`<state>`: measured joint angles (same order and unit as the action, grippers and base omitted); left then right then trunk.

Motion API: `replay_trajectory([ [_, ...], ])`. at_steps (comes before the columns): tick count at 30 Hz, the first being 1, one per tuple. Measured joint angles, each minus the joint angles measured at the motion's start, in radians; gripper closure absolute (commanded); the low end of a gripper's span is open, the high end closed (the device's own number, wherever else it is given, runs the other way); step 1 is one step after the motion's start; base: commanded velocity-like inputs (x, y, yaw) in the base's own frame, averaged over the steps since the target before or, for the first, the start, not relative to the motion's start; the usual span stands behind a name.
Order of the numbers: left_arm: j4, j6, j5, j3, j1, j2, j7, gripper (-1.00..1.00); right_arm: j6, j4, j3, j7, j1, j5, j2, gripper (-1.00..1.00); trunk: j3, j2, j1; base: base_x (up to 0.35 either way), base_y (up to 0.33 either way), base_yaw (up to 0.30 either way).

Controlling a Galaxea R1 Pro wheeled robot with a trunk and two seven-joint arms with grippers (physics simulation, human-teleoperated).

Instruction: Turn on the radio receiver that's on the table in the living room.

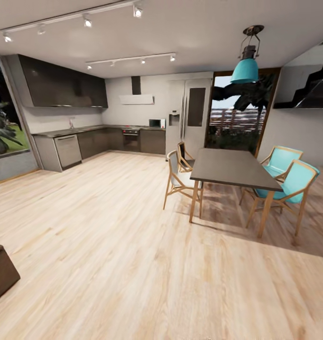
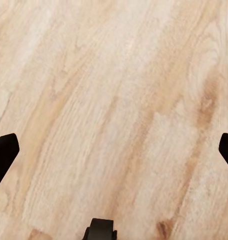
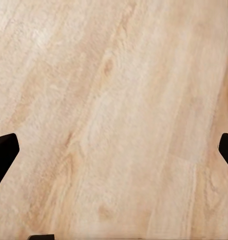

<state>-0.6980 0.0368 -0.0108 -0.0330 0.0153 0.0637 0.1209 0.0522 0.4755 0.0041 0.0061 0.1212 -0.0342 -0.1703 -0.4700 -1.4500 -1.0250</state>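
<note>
The red radio receiver, the glossy grey coffee table and the living room sofa are out of view. The head view looks across a light wood floor (image 1: 109, 245) toward a dark-cabinet kitchen (image 1: 86, 137). In the left wrist view my left gripper (image 2: 114, 150) hangs open over bare floorboards, its black fingertips (image 2: 4, 155) at the picture's two sides. My right gripper (image 3: 114, 152) is likewise open above the floor, with dark fingertips (image 3: 5, 152) far apart and nothing between them.
A dark dining table (image 1: 232, 167) stands at the right with wooden chairs (image 1: 178, 177) and turquoise-seated chairs (image 1: 289, 182). A teal pendant lamp (image 1: 246, 68) hangs above it. A dark brown block (image 1: 1, 271) sits at the left edge. A fridge (image 1: 190, 113) stands by the glass door.
</note>
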Motion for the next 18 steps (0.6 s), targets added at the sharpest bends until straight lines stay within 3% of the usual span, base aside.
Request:
replay_trajectory([
  [18, 0.029, -0.008, 0.0, 0.004, 0.0, -0.008, -0.001, -1.0, 0.0, 0.0, -0.001, 0.0, 0.0, 0.0, 0.0, -1.0, 0.0, 0.0, 0.0, 0.0, 0.0, -0.277],
])
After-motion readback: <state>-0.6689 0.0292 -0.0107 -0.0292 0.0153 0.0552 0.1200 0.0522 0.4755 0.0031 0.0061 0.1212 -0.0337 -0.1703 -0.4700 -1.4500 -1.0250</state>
